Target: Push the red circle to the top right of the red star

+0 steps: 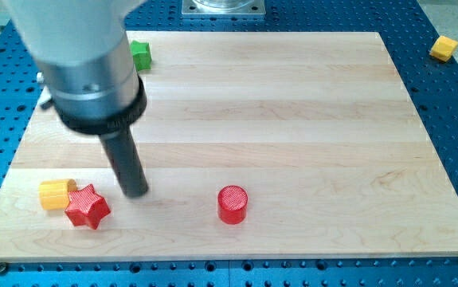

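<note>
While arm hangs over worktop (308, 104):
gripper: none fitted, so no open/closed state to give
my tip (136, 192): just right of red star (87, 206), apart
red circle (232, 204): well right of tip, near bottom edge
yellow block (54, 194): touching star's left
green block (140, 55): top left
second yellow block (444, 49): off worktop, top right

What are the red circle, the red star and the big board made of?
The red circle and red star look like painted wood or maybe plastic: solid colour with a soft sheen, and faint ridges on the circle's top. The board looks like pale, smooth wood, since it shows long grain lines and plank seams. My tip stands just right of the star.
</note>
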Robot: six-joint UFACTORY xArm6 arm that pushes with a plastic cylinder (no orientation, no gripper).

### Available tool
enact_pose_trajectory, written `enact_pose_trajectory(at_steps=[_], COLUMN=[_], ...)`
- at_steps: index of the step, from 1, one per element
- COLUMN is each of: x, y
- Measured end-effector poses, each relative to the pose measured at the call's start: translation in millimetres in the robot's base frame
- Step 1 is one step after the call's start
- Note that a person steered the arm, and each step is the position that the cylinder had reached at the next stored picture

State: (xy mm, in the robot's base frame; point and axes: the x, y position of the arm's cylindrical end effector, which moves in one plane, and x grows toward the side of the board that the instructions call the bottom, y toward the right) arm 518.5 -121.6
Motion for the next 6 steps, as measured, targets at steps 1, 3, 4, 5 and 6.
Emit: enact_pose_trajectory(at_steps=[1,3,4,5,6], x=[-52,7,55,64,54], y=[88,256,196,95,34])
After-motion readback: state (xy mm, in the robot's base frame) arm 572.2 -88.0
